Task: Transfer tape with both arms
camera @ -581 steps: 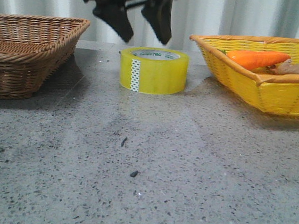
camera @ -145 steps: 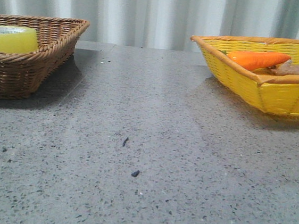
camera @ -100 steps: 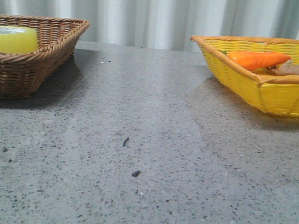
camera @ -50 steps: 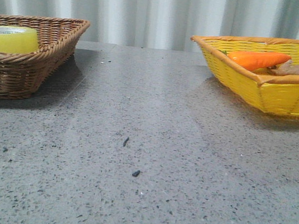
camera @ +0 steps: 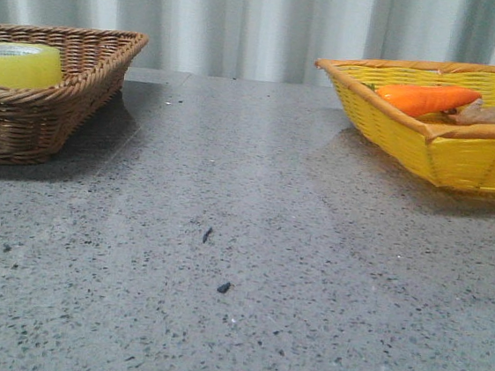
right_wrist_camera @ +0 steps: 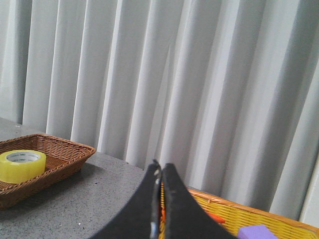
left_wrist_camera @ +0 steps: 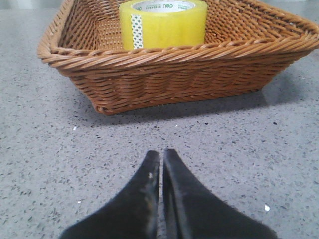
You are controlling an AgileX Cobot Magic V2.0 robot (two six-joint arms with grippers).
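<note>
The grey speckled counter (camera: 251, 239) is bare in its middle where the tape stood a few seconds ago, under a dark claw hanging over it. Over the last second and a half nothing on it shifts: both baskets and their contents sit exactly as they did. I judge the transfer essentially finished, with only the arms left to settle.

The brown wicker basket (camera: 33, 119) on the left of the counter now holds the tape (camera: 17, 64), which has not moved since it first showed up there. The yellow basket (camera: 429, 143) on the right holds the orange carrot (camera: 427, 98) and a purple block (right_wrist_camera: 256, 232), unchanged.

The left claw (left_wrist_camera: 161, 159) is pressed together with nothing in it, low over the counter just outside the brown basket's near wall and apart from it. The right claw (right_wrist_camera: 159, 172) is likewise closed and empty, lifted and looking toward the curtain (right_wrist_camera: 199, 74), with the yellow basket below it. Neither arm shows in the front view.

The tape is a wide, squat roll of translucent yellow-green, standing flat on its end inside the brown basket, close behind the near wall. Its white core rim carries green lettering, and a white strip with dark dots runs down its side.
</note>
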